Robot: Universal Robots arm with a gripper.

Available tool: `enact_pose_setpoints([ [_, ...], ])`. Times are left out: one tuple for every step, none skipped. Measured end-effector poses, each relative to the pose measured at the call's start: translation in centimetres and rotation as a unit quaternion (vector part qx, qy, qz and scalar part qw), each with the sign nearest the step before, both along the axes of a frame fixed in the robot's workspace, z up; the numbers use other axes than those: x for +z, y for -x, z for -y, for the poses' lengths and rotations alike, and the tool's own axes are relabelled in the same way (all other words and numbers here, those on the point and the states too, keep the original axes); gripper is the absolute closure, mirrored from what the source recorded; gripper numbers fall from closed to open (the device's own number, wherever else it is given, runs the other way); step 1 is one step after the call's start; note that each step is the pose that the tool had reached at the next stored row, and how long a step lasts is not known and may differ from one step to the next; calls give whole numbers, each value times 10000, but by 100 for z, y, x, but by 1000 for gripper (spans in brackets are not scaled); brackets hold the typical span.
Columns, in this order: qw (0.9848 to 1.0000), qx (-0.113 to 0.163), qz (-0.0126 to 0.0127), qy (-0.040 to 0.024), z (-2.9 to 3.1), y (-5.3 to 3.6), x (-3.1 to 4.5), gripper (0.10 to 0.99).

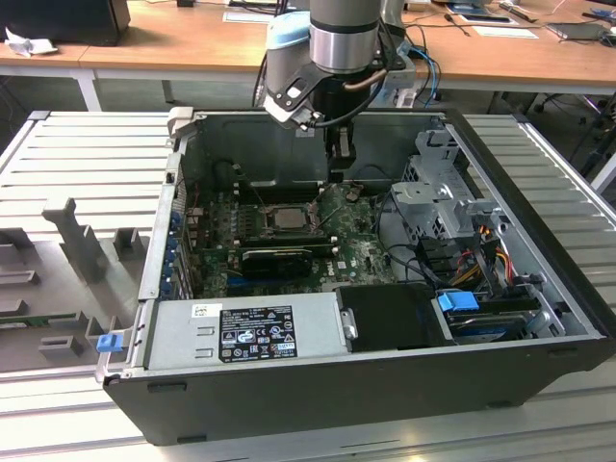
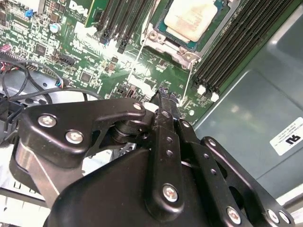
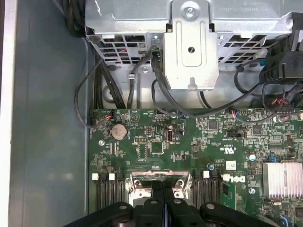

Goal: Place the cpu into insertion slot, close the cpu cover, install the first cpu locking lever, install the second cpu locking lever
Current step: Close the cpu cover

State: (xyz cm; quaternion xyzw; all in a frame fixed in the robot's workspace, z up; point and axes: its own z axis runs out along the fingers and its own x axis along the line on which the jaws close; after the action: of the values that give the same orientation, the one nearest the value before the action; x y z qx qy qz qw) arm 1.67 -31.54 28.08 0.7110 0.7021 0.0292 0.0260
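**Exterior view.** The arm enters the open computer case (image 1: pixel 385 289) from above with the wrist vertical. The hand (image 1: pixel 339 171) points straight down at the green motherboard (image 1: pixel 356 252). Its tip hangs low, just beside the insertion slot (image 1: pixel 279 218), on the exterior view's right of it. The cpu (image 1: pixel 280 218) lies in that slot, pale top up.

**Second wrist view.** The cpu (image 2: pixel 191 19) is seated. The cpu cover (image 2: pixel 176 47) looks folded down around it, though I can't be sure it is fully flat. A thin bright locking lever (image 2: pixel 188 80) runs from the socket corner toward the hand (image 2: pixel 161 98). I cannot tell whether it is latched.

**First wrist view.** The hand (image 3: pixel 163 189) has its fingers (image 3: pixel 154 208) drawn tight together with nothing between them. The tip sits over the metal rim of the insertion slot (image 3: pixel 142 182), with memory slots (image 3: pixel 106 196) to either side.

**Risk (judgement).**
- The lever is a thin, springy wire, so a closed tip pushing it could slip off and strike the board or the memory slot clips.
- A push off-line could miss the catch, leaving the lever unlatched.
- Pressing too low could scrape parts around the socket.
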Motion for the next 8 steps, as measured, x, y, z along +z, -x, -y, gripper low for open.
enact_pose_setpoints([
  [10000,1,0,1,0,-2,-6,980],
  [10000,1,0,0,0,-4,-12,980],
  [10000,0,0,1,0,-9,-23,980],
  [10000,0,0,1,0,-13,-29,980],
  [10000,0,0,1,0,-18,-36,980],
  [10000,0,0,1,0,-23,-41,980],
  [10000,0,0,1,0,-28,-45,980],
  [10000,1,0,1,0,-37,-52,980],
])
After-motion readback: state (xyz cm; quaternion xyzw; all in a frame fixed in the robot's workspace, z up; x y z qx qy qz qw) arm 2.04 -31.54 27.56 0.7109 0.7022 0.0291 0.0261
